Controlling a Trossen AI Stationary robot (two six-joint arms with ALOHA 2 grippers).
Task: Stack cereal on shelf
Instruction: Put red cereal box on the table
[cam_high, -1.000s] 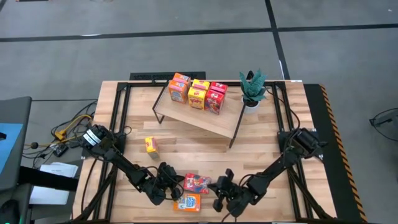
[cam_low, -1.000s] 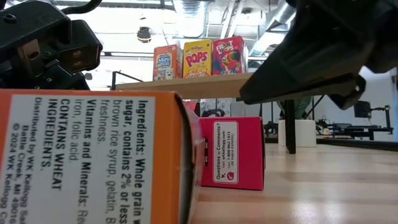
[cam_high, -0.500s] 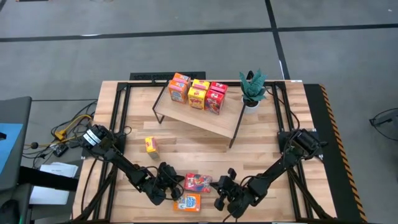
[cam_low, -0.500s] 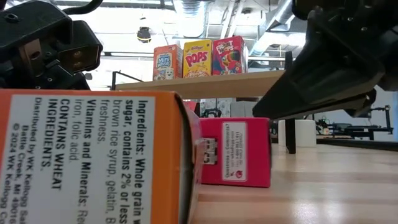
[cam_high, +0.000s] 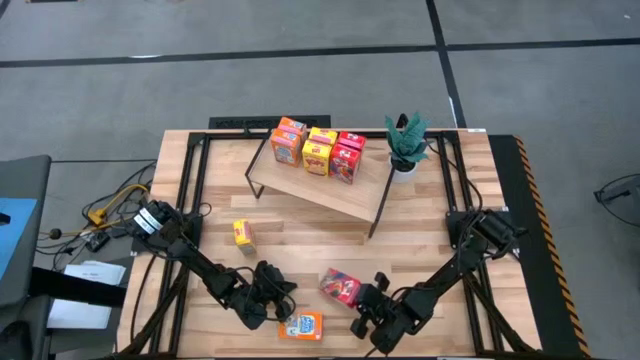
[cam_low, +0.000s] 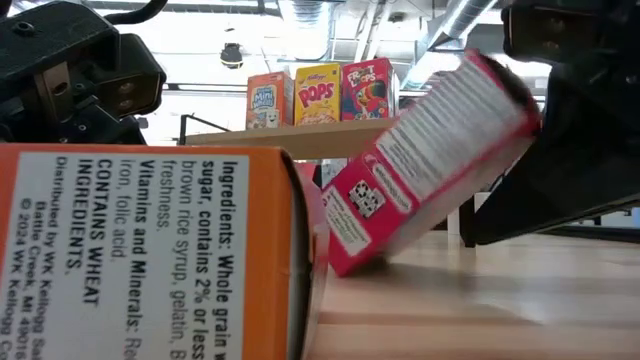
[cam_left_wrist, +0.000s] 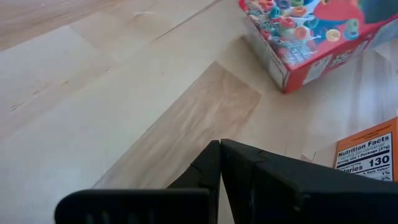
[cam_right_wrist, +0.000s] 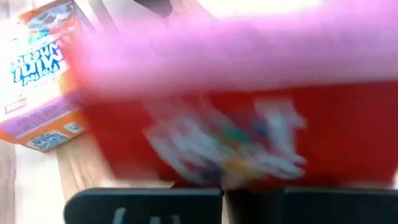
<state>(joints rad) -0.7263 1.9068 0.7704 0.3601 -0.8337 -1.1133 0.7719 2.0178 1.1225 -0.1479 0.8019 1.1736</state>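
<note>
You look down on a wooden plank table (cam_high: 300, 240) standing on a grey floor (cam_high: 300, 80) crossed by dark lines. Cables (cam_high: 115, 205) trail off the table's left edge. A potted plant (cam_high: 405, 140) sits near the back. Level across the table, bright ceiling lights (cam_low: 310, 20) and pipes show.
</note>
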